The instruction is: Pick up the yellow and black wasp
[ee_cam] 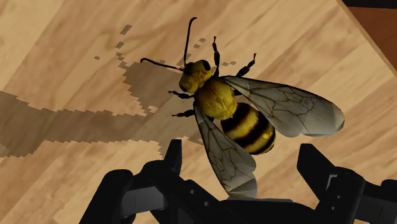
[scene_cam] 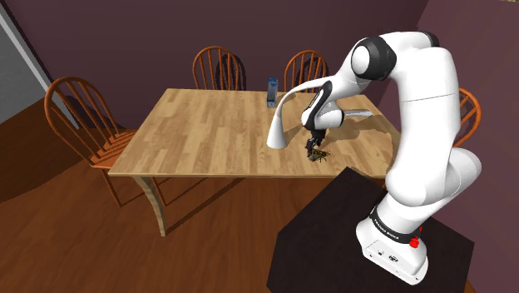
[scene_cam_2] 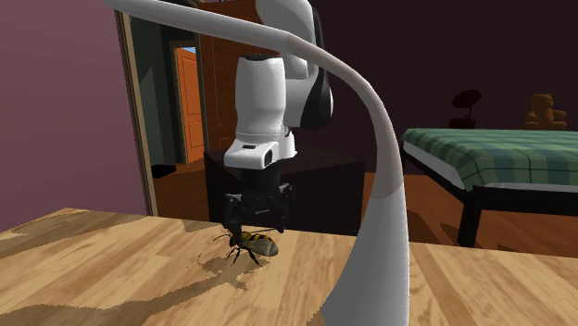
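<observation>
- Wooden table (scene_cam: 208, 125) in a purple-walled room, with wooden chairs (scene_cam: 83, 108) around it.
- My target, the yellow and black wasp (ee_cam: 222, 105), sits on its legs on the wood, wings spread. It's close to the table edge that runs along my stand (scene_cam: 374, 241).
- My gripper (ee_cam: 242, 153) hangs right over it, pointing down, fingers spread wide. The wasp's rear end and one wing tip lie between them, and neither finger is touching it.
- A tall white curved thing (scene_cam: 279, 125) stands near the wasp, further in from that edge.
- A blue carton (scene_cam: 272, 91) stands upright at the far edge.
</observation>
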`<action>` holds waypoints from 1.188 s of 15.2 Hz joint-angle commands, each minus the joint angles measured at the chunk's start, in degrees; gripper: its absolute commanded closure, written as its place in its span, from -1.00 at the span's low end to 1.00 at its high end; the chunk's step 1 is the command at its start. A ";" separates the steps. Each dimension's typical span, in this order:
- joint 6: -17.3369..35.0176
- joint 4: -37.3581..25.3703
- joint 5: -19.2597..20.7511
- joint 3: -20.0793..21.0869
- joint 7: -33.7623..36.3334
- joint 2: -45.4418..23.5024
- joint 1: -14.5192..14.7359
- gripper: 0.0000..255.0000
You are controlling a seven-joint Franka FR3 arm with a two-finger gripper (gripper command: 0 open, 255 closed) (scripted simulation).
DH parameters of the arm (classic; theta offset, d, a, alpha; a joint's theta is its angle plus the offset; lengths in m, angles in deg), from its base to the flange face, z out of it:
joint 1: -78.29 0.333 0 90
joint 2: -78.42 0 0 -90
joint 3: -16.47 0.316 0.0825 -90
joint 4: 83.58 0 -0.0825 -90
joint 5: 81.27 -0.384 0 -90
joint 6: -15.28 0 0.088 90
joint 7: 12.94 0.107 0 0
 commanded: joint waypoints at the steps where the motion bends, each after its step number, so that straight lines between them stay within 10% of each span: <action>1: 1.09 -0.60 -0.37 0.52 -0.22 -1.63 -0.39 -1.00; 4: 1.85 -1.10 -0.61 0.89 -0.38 -2.88 -0.69 -1.00; 5: 1.95 -1.14 -0.63 0.93 -0.40 -3.02 -0.73 1.00; 18: -0.11 0.13 0.03 -0.07 0.04 0.27 0.10 1.00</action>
